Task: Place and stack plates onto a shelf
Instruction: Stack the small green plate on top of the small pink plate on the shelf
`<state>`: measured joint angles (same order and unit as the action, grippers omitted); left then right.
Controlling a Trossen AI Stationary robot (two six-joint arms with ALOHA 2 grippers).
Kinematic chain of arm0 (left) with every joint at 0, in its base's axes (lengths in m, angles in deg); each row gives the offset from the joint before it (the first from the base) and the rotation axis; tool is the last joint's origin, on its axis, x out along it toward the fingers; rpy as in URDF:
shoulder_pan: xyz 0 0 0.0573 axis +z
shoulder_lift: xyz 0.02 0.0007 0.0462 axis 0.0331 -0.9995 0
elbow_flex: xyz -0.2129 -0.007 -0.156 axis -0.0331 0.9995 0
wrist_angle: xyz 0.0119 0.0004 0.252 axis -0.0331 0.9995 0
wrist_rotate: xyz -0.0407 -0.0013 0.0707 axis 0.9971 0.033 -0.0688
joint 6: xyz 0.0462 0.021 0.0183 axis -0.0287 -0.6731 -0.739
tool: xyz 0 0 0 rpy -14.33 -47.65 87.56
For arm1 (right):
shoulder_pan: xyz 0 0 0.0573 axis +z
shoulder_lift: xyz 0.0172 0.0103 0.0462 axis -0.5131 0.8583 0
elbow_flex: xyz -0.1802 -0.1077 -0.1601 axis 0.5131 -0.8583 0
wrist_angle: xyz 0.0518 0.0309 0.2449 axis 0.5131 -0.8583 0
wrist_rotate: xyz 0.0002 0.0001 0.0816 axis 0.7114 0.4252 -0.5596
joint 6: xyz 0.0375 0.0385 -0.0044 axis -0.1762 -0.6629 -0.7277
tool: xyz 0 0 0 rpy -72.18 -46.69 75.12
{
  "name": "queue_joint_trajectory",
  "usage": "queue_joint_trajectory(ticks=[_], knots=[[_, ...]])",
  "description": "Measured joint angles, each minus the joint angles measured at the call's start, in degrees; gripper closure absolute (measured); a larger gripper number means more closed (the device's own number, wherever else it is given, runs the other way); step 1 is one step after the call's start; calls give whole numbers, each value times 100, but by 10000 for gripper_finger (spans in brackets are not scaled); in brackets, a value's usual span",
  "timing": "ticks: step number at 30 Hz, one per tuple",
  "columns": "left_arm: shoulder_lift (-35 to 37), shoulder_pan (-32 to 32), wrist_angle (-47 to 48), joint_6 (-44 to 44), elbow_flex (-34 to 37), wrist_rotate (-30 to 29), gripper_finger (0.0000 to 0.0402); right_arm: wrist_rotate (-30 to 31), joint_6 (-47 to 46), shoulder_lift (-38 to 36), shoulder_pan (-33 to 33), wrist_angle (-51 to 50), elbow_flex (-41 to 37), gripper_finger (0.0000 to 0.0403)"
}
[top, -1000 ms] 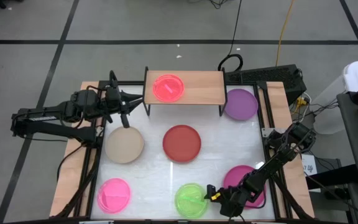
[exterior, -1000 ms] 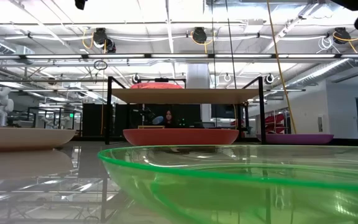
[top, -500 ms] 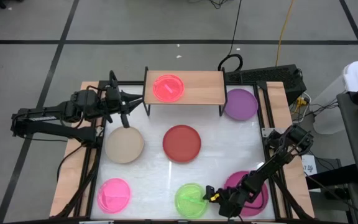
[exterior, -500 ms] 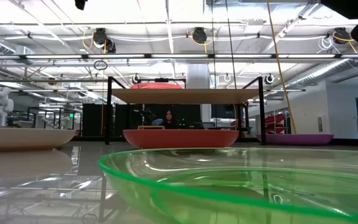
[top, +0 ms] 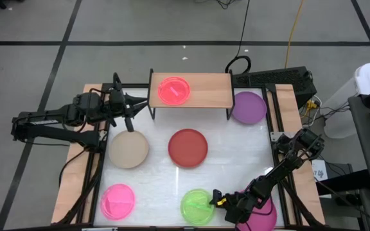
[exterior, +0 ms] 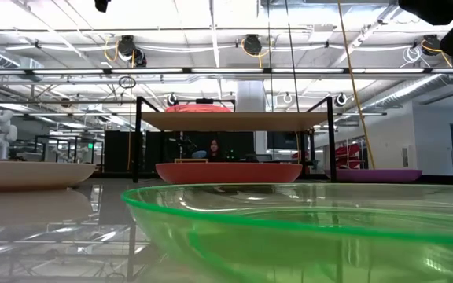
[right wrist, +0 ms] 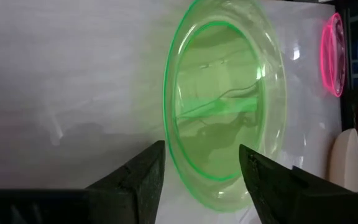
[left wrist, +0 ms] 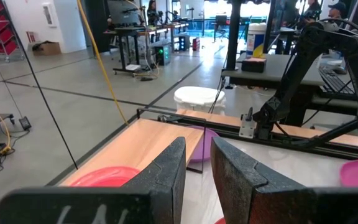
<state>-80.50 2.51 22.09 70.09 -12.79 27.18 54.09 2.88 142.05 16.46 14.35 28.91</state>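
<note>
The green plate (top: 196,206) lies flat at the table's near edge and fills the low view's foreground (exterior: 289,236). My right gripper (top: 216,199) is low beside its right rim and open. In its wrist view (right wrist: 201,177) the fingers stand on either side of that rim (right wrist: 178,167). The magenta plate (top: 262,217) lies under my right arm. A pink-red plate (top: 174,90) rests on the shelf (top: 207,91). My left gripper (top: 131,109) waits slightly open at the shelf's left end (left wrist: 197,171). My right gripper comes slanting down from the table's right at the green plate's right rim (right wrist: 178,167), which lies between the open fingers (right wrist: 145,180). I cannot tell whether a finger touches it. The plate rests flat on the table.
On the white table lie a red plate (top: 188,147) at the middle, a beige plate (top: 128,149) to its left, a pink plate (top: 117,201) at the near left and a purple plate (top: 248,107) beside the shelf's right legs. Black rails line both sides.
The magenta plate has slid along the table toward the near edge beneath my right arm. The green plate's rim has shifted a little in the low view. My left arm has kept still.
</note>
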Motion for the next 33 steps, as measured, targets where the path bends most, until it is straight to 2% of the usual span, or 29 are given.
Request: queue_joint_trajectory(ticks=[5,9,17,23,33], knots=[[0,0,0,0,-1,1,319,15,-112,-8,0,-160,1,216],[-1,2,0,0,0,-1,319,295,-107,-9,2,-213,2,216],[1,2,0,0,-1,-1,319,326,-183,-45,0,-250,2,216],[1,0,0,0,-1,-1,319,321,-412,-316,-84,-357,2,216],[0,0,-2,0,-1,-1,319,304,-295,-783,-230,-407,7,216]])
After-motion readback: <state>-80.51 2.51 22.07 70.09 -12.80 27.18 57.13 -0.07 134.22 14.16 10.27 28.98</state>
